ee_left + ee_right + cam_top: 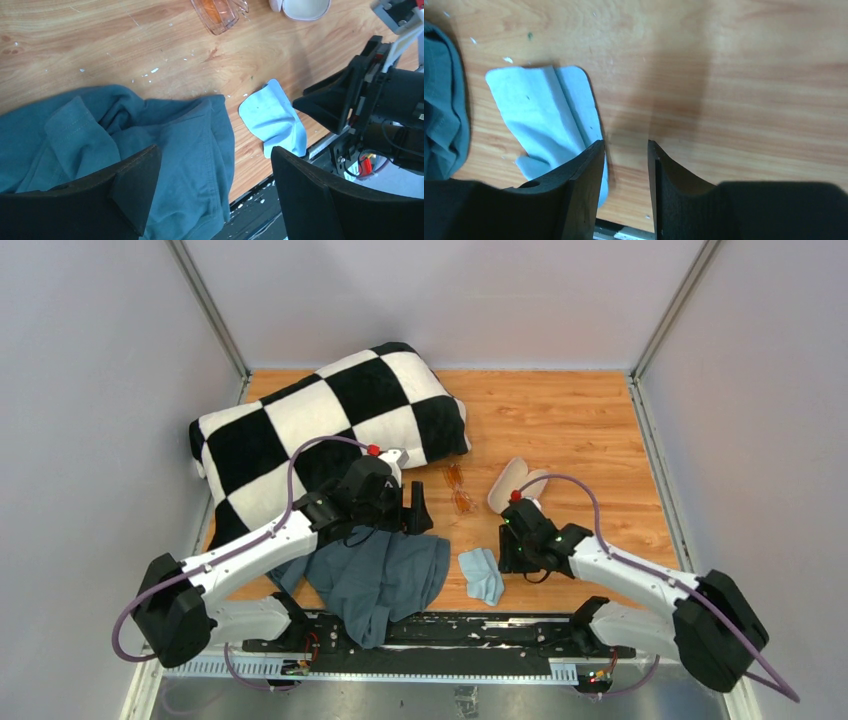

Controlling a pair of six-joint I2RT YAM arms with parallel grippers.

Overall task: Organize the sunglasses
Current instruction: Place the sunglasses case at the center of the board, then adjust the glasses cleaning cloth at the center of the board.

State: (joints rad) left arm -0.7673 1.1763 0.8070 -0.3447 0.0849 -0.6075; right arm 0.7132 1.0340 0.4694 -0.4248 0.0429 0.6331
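The sunglasses [458, 490], with orange-amber lenses, lie on the wooden table just right of the checkered pillow. They also show at the top edge of the left wrist view [220, 12]. The pink case [518, 483] lies open right of them, its pale inside up, and shows in the left wrist view too [305, 7]. A small light-blue cloth [483, 575] lies near the front edge. My left gripper [418, 512] is open and empty, raised over the teal garment, short of the sunglasses. My right gripper [507, 558] hovers beside the cloth [544, 115], jaws a narrow gap apart, empty.
A black-and-white checkered pillow [320, 430] fills the back left. A teal garment [375, 575] lies crumpled at the front centre, also below my left fingers [150, 145]. The black rail [440, 635] runs along the near edge. Grey walls enclose three sides.
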